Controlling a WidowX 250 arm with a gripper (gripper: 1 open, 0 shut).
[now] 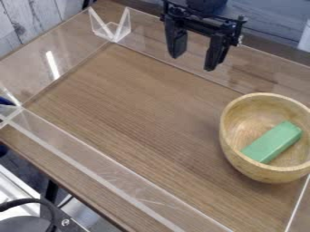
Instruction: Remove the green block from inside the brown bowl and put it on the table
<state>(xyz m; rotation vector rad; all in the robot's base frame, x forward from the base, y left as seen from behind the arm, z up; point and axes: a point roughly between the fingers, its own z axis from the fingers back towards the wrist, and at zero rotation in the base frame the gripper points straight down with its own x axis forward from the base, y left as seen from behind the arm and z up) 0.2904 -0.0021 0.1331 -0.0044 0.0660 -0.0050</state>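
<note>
Reach not begun – gripper (195,56) hangs released, clear of bowl (238,147); next, descend onto block (274,142)

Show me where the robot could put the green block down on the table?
The widest bare stretch of table lies left of the brown bowl, reaching the clear walls. A smaller patch sits between the open gripper and the bowl. The right side is crowded: the bowl, with the green block inside, nearly fills it.

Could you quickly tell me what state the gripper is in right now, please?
Gripper: open, holding nothing, hanging above the table, apart from the brown bowl.
</note>
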